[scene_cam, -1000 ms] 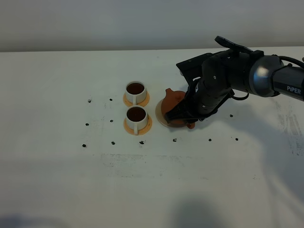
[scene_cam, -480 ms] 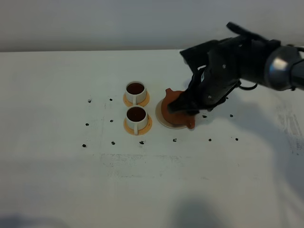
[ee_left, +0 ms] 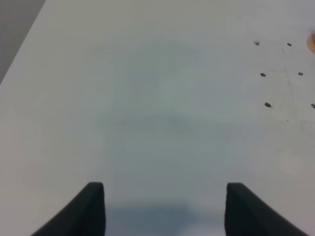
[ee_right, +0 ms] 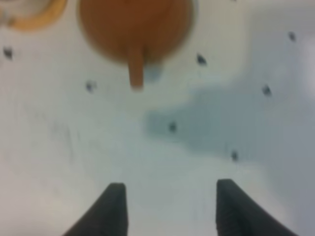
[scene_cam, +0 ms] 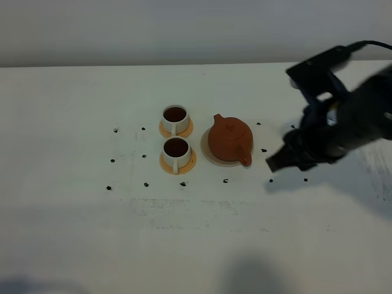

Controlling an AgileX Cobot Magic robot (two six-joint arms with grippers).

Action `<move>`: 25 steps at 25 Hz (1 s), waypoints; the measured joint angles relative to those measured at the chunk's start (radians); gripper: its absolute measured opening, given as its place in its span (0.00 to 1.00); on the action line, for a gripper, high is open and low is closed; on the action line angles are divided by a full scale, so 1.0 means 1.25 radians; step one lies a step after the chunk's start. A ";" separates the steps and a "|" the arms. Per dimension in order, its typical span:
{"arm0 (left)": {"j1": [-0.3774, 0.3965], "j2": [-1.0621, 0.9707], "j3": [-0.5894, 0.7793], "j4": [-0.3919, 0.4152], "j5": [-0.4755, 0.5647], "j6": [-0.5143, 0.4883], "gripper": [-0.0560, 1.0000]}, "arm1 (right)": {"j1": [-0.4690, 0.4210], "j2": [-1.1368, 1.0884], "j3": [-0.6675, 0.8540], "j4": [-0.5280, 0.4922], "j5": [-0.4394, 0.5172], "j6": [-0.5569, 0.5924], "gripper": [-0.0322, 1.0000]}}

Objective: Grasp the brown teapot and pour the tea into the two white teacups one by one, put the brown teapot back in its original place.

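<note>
Since the earlier frames, the right gripper (scene_cam: 275, 163) is withdrawing from the brown teapot (scene_cam: 230, 138) toward the right side of the table (scene_cam: 73, 214); it was over the top of the teapot's body and is now standing well clear of it, blurred by motion in the high view. The right wrist view is showing its two fingers (ee_right: 114, 209) spread apart with only bare table between them, so the pincer is released and holding nothing.

The brown teapot (ee_right: 135, 24) is sitting upright on the cream-white disc coaster (scene_cam: 211, 158), whose rim is showing around the pot's base. The lid is on, the spout is pointing toward the far left, and the stubby side handle (ee_right: 136, 69) is pointing toward the near right, in the direction of the retreating gripper.

The two white teacups are standing just left of the teapot, each on an orange coaster (scene_cam: 187, 164). The far teacup (scene_cam: 175, 118) and the near teacup (scene_cam: 176, 151) are both showing dark liquid inside. The cups are close together, not touching the teapot.

The left gripper (ee_left: 165, 209) is not appearing in the high view. Its wrist camera is showing both fingers (ee_left: 93, 206) held wide apart over bare table, with nothing between them: released. Small black marks (scene_cam: 225, 180) are dotting the table around the objects.
</note>
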 joint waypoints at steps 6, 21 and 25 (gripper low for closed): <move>0.000 0.000 0.000 0.000 0.000 0.000 0.53 | 0.000 -0.163 0.060 0.002 0.161 0.000 0.37; 0.000 0.000 0.000 0.000 0.000 0.000 0.53 | 0.000 -0.244 0.061 0.062 0.346 0.000 0.22; 0.000 0.000 0.000 0.000 0.000 0.000 0.53 | 0.000 -0.295 0.064 0.071 0.347 0.000 0.22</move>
